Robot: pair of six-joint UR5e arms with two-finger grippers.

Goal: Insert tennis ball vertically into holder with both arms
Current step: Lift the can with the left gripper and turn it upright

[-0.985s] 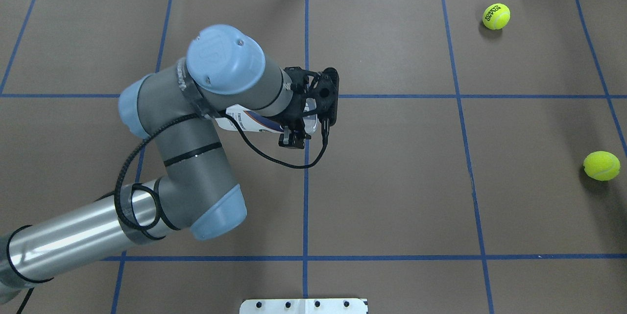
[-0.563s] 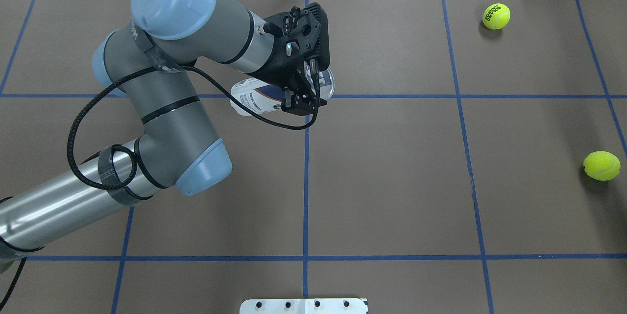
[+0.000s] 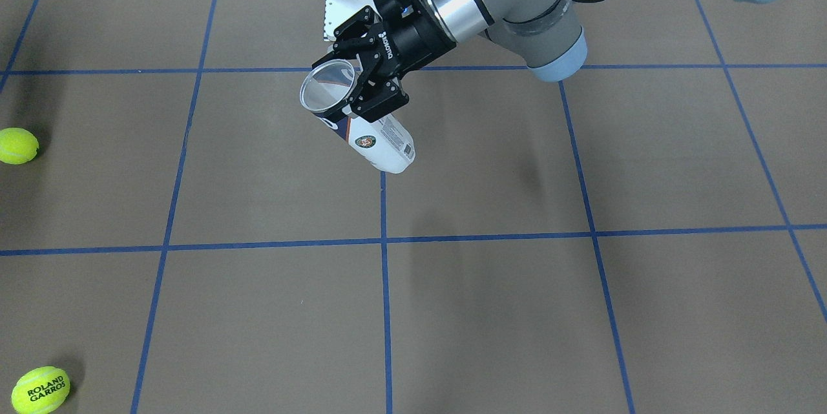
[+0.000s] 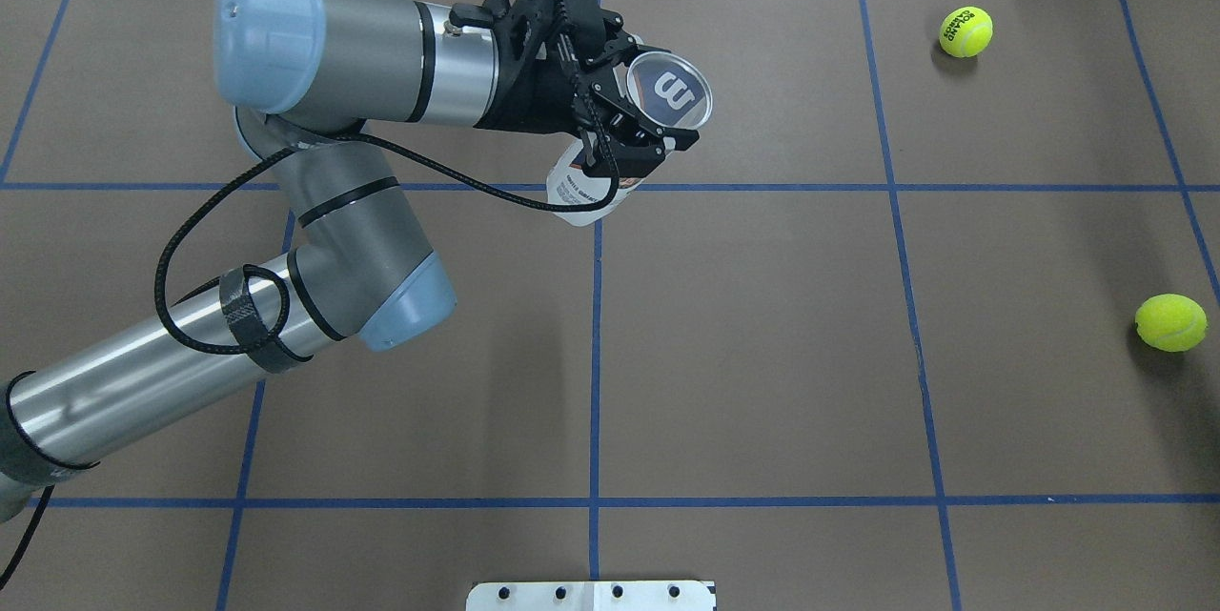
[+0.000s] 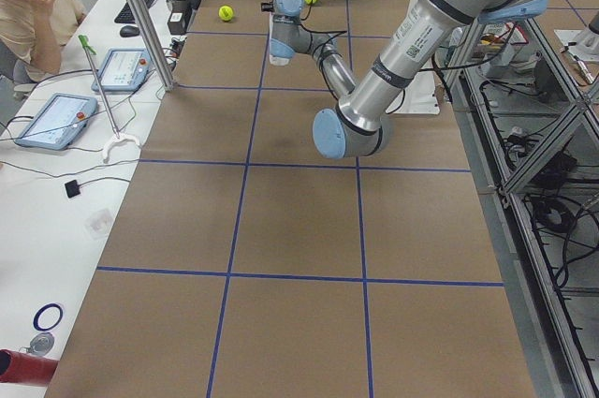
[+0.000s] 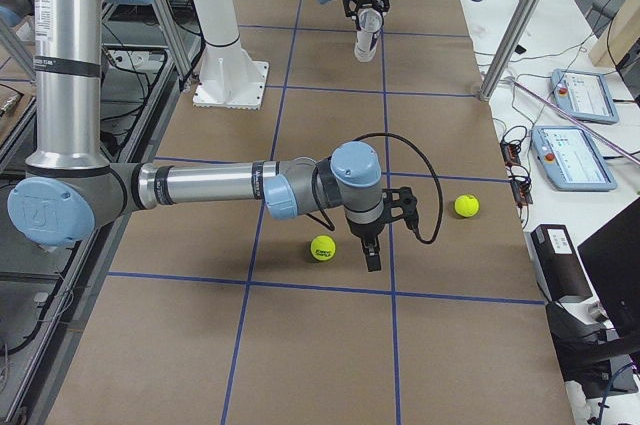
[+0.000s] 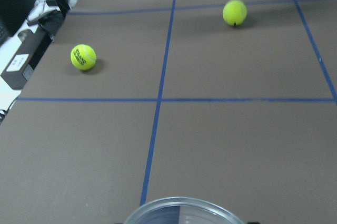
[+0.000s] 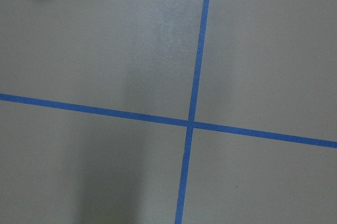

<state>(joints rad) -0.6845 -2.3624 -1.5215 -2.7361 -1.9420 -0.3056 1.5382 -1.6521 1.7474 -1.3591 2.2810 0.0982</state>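
Observation:
My left gripper is shut on the holder, a white and navy tube, and holds it tilted above the table near the middle. The tube's open mouth faces up and shows the "W" inside. In the front view the gripper clamps the tube just below its rim. One tennis ball lies at the right edge, another at the far right. My right gripper shows only in the right side view, well above the table beside the nearer ball. It is open.
The white pedestal base stands at the near table edge. Blue tape lines grid the brown table. The left wrist view shows both balls beyond the tube rim.
The left arm has swung up and toward the far side with the tube. The tube has turned from lying flat to steeply tilted, mouth upward. The balls have not moved.

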